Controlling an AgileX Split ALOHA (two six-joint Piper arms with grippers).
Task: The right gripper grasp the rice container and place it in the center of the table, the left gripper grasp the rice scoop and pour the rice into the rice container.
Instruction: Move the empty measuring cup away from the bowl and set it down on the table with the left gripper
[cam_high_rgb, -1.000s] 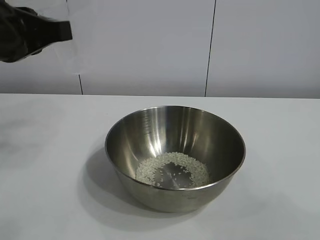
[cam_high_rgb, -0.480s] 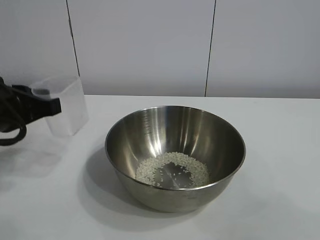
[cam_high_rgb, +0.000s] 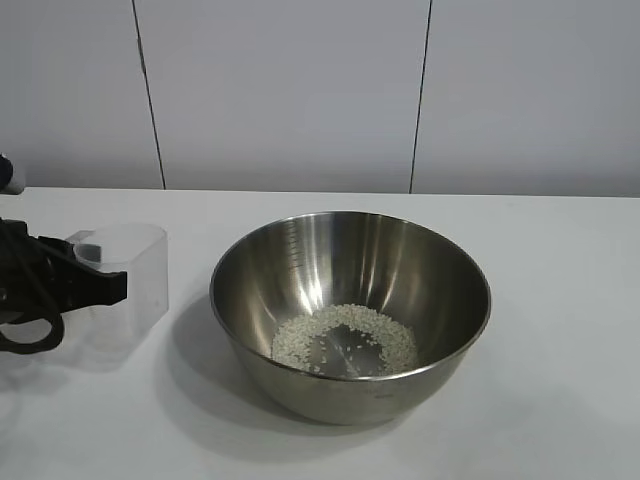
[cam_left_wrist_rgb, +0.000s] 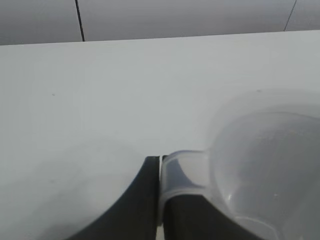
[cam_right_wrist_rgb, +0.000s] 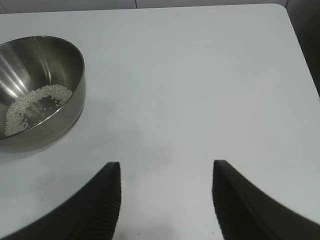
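Observation:
The rice container (cam_high_rgb: 350, 315), a large shiny steel bowl, stands at the middle of the white table (cam_high_rgb: 560, 300) with a thin ring of rice (cam_high_rgb: 345, 338) on its bottom. To its left the rice scoop (cam_high_rgb: 128, 280), a clear plastic cup, sits upright low at the tabletop and looks empty. My left gripper (cam_high_rgb: 100, 285) is shut on the scoop's small side handle (cam_left_wrist_rgb: 182, 172). The right gripper (cam_right_wrist_rgb: 166, 167) is open over bare table, off to one side of the rice container (cam_right_wrist_rgb: 35, 95), with nothing between its fingers. It is outside the exterior view.
A white panelled wall (cam_high_rgb: 300, 90) runs behind the table. The table's rounded far corner (cam_right_wrist_rgb: 282, 10) and its edge show in the right wrist view, with dark floor beyond.
The left gripper has come down with the scoop from up high at the far left to table level beside the bowl, and the scoop now stands upright. The bowl, the rice and the right gripper's opening are unchanged.

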